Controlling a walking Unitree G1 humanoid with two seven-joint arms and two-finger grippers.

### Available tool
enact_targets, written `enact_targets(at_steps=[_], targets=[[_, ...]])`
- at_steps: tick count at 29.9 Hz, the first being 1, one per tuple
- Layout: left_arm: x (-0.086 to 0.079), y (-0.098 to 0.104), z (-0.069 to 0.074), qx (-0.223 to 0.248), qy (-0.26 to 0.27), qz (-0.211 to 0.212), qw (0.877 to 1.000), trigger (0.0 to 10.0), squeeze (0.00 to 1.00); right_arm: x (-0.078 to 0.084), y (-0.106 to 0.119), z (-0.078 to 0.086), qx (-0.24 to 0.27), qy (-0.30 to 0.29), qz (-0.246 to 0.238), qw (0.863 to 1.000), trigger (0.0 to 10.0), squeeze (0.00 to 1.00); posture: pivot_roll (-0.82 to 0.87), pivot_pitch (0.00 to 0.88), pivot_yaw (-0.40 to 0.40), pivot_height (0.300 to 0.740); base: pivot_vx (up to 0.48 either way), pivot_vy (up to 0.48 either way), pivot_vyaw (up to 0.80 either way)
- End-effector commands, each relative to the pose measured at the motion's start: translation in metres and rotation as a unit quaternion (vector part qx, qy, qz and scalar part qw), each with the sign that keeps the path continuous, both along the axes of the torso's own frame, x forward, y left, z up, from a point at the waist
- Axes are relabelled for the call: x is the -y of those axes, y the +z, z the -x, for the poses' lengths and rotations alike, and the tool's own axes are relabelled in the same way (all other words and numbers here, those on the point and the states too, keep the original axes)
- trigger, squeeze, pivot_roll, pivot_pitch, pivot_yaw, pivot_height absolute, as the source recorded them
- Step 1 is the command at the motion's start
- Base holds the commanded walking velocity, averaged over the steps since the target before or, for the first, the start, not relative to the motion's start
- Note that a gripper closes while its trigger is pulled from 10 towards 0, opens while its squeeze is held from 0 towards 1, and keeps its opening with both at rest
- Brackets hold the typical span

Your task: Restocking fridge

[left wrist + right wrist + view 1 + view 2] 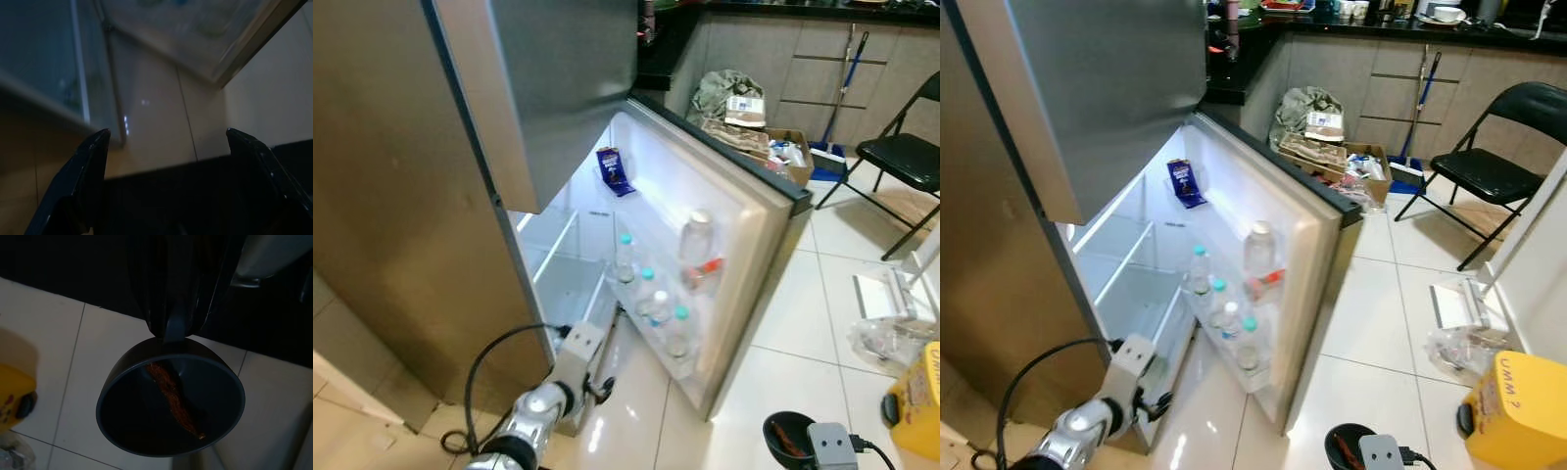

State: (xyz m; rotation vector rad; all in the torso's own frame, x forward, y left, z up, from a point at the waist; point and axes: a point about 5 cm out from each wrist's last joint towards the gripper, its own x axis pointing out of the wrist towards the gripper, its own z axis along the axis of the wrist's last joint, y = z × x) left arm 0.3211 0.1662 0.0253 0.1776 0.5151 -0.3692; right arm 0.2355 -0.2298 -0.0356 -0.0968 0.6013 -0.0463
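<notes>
Fingers of the right gripper are pinched together on the handle of a dark round bowl, which hangs just above the pale tiled floor with a rust-brown strip of food lying across its bottom. The bowl also shows low on the robot's right in the head views, near a yellow plastic container. Left gripper holds its two black fingers spread wide with nothing between them, low by the floor at the bottom front corner of the silver fridge. Its silver arm reaches toward the lit lower compartment with glass shelves. The fridge door stands swung open; its lower rack carries several clear water bottles, mostly with teal caps, and the rack above holds a larger bottle. A small blue packet sits in the upper door shelf. Beyond the door are a cardboard box of clutter, a broom and a black folding chair.
</notes>
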Motion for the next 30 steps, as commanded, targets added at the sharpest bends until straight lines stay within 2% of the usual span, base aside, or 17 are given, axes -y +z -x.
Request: enact_targets(at_steps=[1,4,10,12,13,14,16,22,27,30], targets=[[-0.004,-0.014,0.013,-0.023,0.014,0.008,1.000,10.0,0.00,-0.002,-0.006,0.007,-0.015,-0.008,-0.007,1.000,10.0,0.00,-0.10,0.120,-0.002,0.740,0.000,0.000,0.00],[-0.007,-0.031,0.032,-0.045,0.025,0.023,0.998,10.0,0.00,-0.007,-0.007,0.005,-0.018,0.000,-0.010,1.000,10.0,0.00,-0.08,0.105,-0.010,0.740,0.000,0.000,0.00],[-0.013,-0.044,0.047,-0.058,0.048,0.024,0.997,10.0,0.00,-0.011,-0.006,0.002,-0.017,0.007,-0.011,1.000,10.0,0.00,-0.08,0.094,-0.009,0.740,0.000,0.000,0.00],[-0.024,-0.051,0.056,-0.053,0.092,0.003,0.994,10.0,0.00,-0.014,-0.005,0.000,-0.017,0.008,-0.024,1.000,10.0,0.00,-0.07,0.087,-0.009,0.740,0.000,0.000,0.00],[-0.032,-0.053,0.060,-0.053,0.137,-0.005,0.989,10.0,0.00,-0.016,-0.005,-0.002,-0.015,0.009,-0.034,0.999,10.0,0.00,-0.07,0.084,-0.013,0.740,0.000,0.000,0.00],[-0.032,-0.053,0.060,-0.053,0.137,-0.005,0.989,10.0,0.00,-0.016,-0.005,-0.002,-0.015,0.009,-0.034,0.999,10.0,0.00,-0.07,0.084,-0.013,0.740,0.000,0.000,0.00],[-0.043,-0.054,0.064,-0.045,0.197,-0.008,0.979,10.0,0.00,-0.019,-0.004,-0.004,-0.013,0.011,-0.045,0.999,10.0,0.00,-0.06,0.082,-0.018,0.740,0.000,0.000,0.00],[-0.044,-0.065,0.078,-0.069,0.209,-0.017,0.975,10.0,0.00,-0.025,-0.003,-0.007,-0.015,0.031,-0.034,0.999,10.0,0.00,-0.06,0.078,-0.021,0.740,0.000,0.000,0.00],[-0.048,-0.069,0.084,-0.078,0.244,-0.004,0.967,10.0,0.00,-0.030,-0.003,-0.009,-0.013,0.038,-0.033,0.999,10.0,0.00,-0.05,0.077,-0.016,0.740,0.000,0.000,0.00],[-0.048,-0.069,0.085,-0.081,0.246,-0.006,0.966,10.0,0.00,-0.031,-0.003,-0.010,-0.013,0.038,-0.035,0.999,10.0,0.00,-0.06,0.077,-0.014,0.740,0.000,0.000,0.00]])
